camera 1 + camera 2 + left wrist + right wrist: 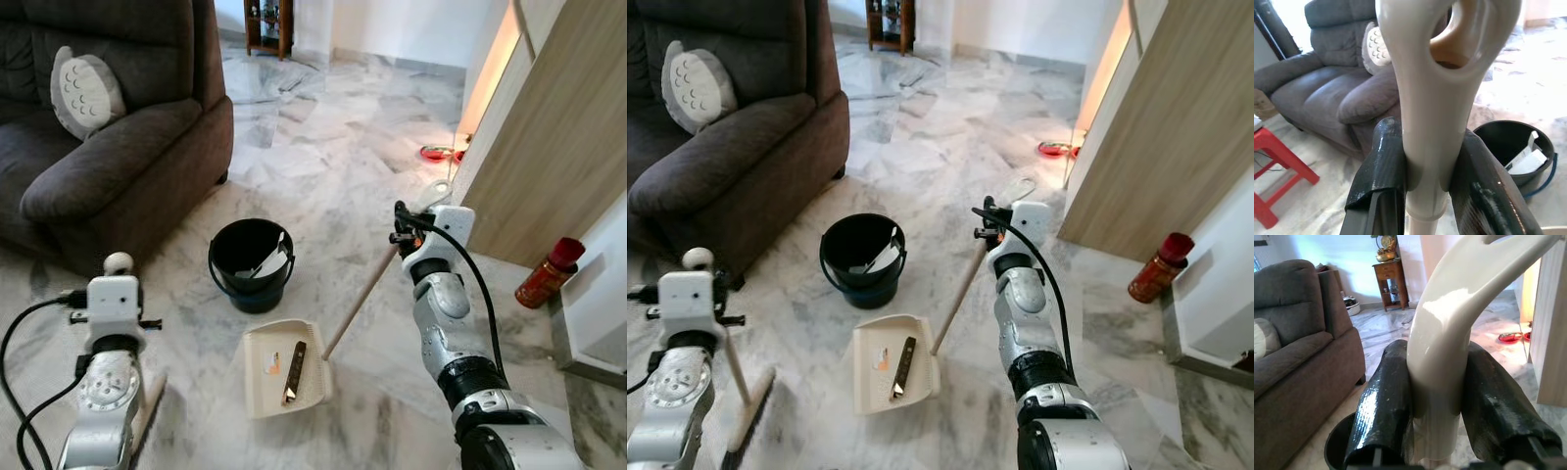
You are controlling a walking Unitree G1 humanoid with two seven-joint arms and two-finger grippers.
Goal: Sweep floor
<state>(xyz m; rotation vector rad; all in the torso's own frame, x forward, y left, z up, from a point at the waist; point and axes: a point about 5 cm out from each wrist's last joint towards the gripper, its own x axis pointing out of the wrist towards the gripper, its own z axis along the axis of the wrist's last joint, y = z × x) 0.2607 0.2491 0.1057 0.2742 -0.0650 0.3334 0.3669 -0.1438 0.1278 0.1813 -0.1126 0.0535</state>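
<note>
A cream dustpan (263,397) lies on the marble floor in front of me, holding a dark stick-like piece (294,372) and a small orange scrap (273,365). Its long wooden handle (358,305) slants up to my right gripper (416,230), which is shut on the handle's cream top (1442,333). My left gripper (1427,134) is shut on the cream looped top of the broom (1425,73) at lower left. The broom's stick (735,367) runs down to its brush head (749,416) on the floor beside my left arm.
A black bucket (220,257) with white rubbish stands just behind the dustpan. A dark grey sofa (98,147) with a round cushion (86,91) is at the left. A wooden cabinet (549,147), a red bottle (549,272) and red bowls (438,153) are at the right.
</note>
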